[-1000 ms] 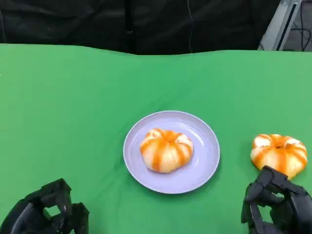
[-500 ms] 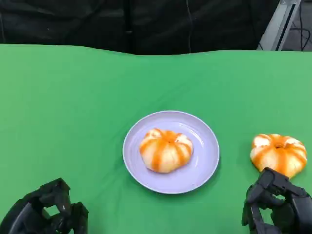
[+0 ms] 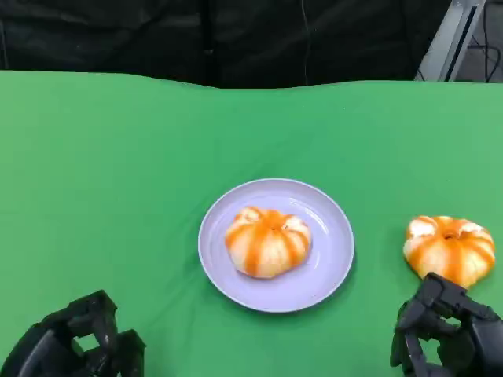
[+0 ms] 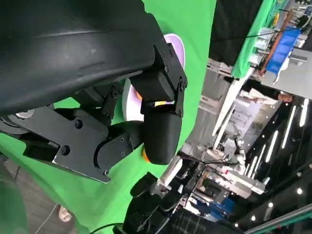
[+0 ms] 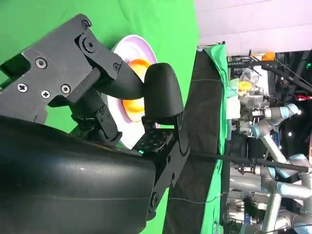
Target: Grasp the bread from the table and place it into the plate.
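A lilac plate (image 3: pixel 330 259) sits mid-table with one orange-striped round bread (image 3: pixel 268 241) lying in it. A second bread (image 3: pixel 449 249) of the same kind lies on the green cloth to the plate's right. My right hand (image 3: pixel 448 339) is just in front of that second bread, close to its near side, fingers loosely curled and holding nothing. At the lower left, well short of the plate, my left hand (image 3: pixel 75 347) is also empty. In the right wrist view the plate (image 5: pixel 132 43) and some orange bread (image 5: pixel 132 105) show past the fingers (image 5: pixel 161 92).
Green cloth (image 3: pixel 118 173) covers the whole table, and a dark backdrop hangs beyond its far edge. A metal stand (image 3: pixel 452 39) rises at the back right. The left wrist view shows a strip of the plate (image 4: pixel 178 46) behind my own fingers (image 4: pixel 161 131).
Both hands have barely moved. The breads and the plate have not moved.
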Robot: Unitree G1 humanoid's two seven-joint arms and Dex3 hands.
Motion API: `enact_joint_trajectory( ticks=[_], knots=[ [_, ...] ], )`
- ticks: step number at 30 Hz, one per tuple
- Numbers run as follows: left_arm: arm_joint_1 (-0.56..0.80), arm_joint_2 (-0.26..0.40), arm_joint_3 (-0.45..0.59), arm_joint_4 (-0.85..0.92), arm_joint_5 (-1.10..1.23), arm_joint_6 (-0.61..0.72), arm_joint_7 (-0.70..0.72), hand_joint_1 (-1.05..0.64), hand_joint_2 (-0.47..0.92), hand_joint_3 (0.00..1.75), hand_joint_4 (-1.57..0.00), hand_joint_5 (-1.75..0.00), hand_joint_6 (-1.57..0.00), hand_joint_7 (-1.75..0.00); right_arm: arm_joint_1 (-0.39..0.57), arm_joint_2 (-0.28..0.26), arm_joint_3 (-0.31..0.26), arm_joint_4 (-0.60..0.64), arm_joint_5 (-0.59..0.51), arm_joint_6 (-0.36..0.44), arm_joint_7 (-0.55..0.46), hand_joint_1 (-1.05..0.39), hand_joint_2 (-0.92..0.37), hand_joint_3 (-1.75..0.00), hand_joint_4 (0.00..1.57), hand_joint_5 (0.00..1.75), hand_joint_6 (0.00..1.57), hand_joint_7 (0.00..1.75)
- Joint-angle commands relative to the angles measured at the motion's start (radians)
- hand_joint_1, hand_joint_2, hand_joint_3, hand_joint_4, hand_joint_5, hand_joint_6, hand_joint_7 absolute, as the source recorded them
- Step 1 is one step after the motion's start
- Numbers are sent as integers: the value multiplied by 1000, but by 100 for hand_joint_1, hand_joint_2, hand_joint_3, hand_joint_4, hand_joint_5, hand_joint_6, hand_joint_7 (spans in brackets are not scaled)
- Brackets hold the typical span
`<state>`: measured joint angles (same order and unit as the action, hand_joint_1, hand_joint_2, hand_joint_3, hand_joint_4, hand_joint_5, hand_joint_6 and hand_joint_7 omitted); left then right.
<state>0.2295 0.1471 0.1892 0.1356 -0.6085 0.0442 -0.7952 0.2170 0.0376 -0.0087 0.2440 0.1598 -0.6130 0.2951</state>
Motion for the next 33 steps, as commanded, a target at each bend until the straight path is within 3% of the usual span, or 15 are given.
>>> enact_joint_trajectory(
  ticks=[1, 33],
  knots=[
    [-8, 6, 11, 20, 10, -17, -12, -15, 69, 92, -84, -175, -86, -150, 9, -11, -3, -12, 10, -8, 2, -15, -49, -131, 83, 175, 75, 159],
    [-6, 4, 3, 8, 30, 6, -3, -14, 64, 99, -83, -175, -85, -149, 32, -9, 8, -46, 5, 2, -8, -15, -51, -129, 83, 175, 75, 158]
  ],
)
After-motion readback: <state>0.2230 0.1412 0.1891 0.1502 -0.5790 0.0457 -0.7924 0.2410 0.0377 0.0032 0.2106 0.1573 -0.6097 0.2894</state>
